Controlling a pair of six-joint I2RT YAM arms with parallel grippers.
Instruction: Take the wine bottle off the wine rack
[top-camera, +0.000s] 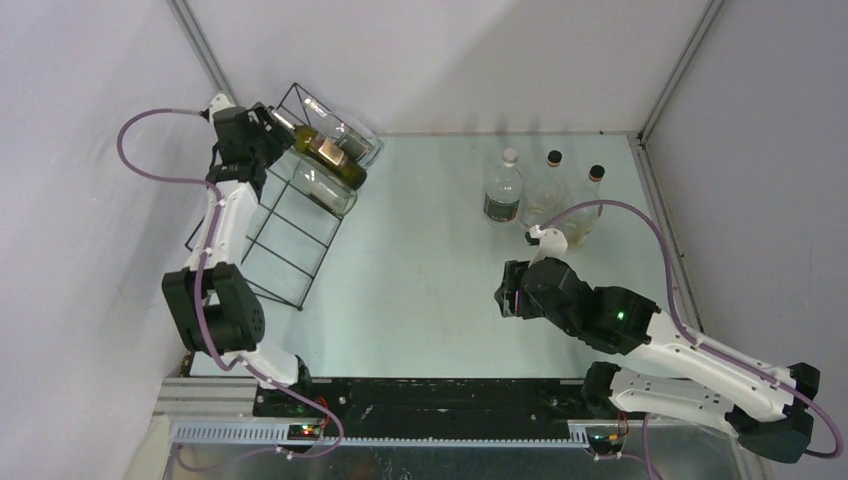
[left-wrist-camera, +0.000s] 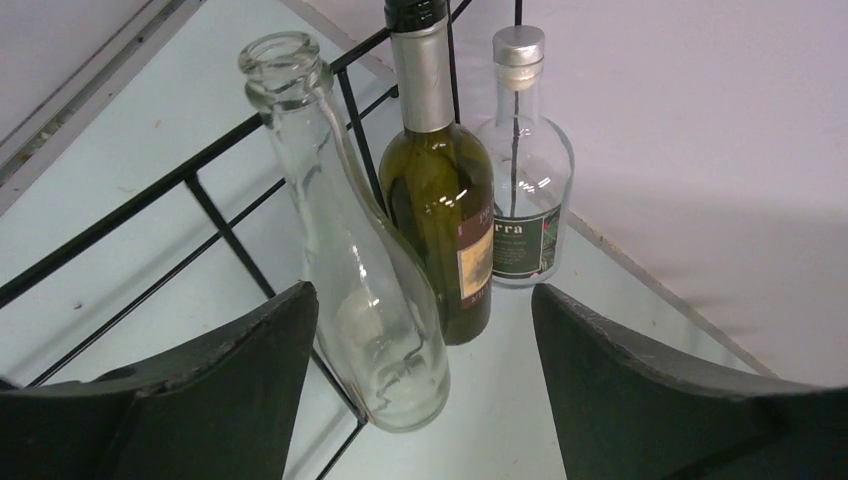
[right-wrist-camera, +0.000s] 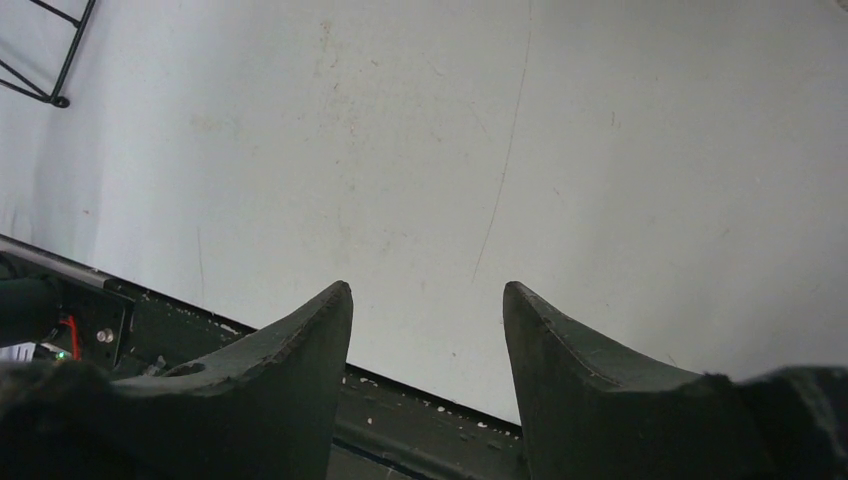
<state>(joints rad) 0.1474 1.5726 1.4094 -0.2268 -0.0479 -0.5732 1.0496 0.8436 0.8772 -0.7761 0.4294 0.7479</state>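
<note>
- Left arm (top-camera: 222, 230): white link shells, black joint housings, black wrist block.
- Right arm (top-camera: 700, 365): same white-and-black build, with a small green light (top-camera: 621, 316) on one black joint.
- Cables (top-camera: 150, 170): one mauve hose per arm, looping from wrist to base.
- Left fingers (left-wrist-camera: 230, 390) and right fingers (right-wrist-camera: 600, 390): matte black, wedge-shaped, rough-edged.
- Base rail (top-camera: 440, 405): black plate, grey slotted strip, red wiring (top-camera: 318, 408).

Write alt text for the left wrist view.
Three bottles rest in a black wire rack: an uncapped clear bottle nearest, a green wine bottle with a silver-foiled neck, and a capped clear bottle with a dark label. The jaws of the left gripper stand open in the foreground, gripping nothing.
</note>
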